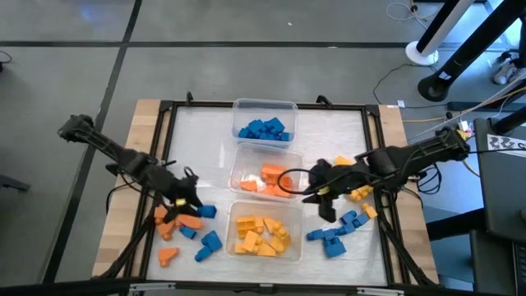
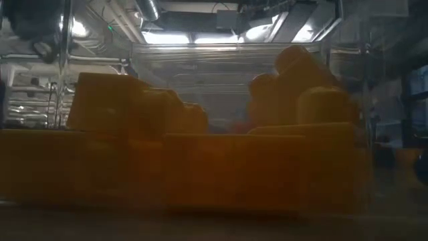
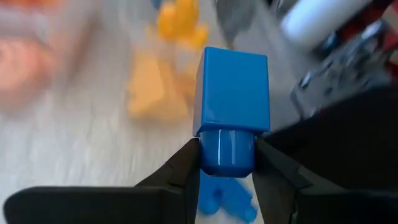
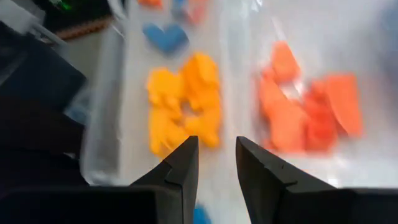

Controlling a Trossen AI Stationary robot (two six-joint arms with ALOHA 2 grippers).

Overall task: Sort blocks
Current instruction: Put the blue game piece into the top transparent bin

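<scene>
We hold a blue block (image 3: 231,106) pinched in the left gripper (image 3: 227,163), long axis running out past the fingertips — the blue tub (image 1: 265,115) lies across the table. The right gripper (image 4: 216,155) is slightly parted, empty.

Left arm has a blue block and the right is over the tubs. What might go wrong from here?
1. The left gripper pinches the blue block only by its round stud, so it may pivot or slip out in transit.
2. The right gripper hangs with empty jaws at the orange tub, near the left gripper's way to the blue tub; the arms may collide.
3. A high release could bounce the block into another tub.
</scene>
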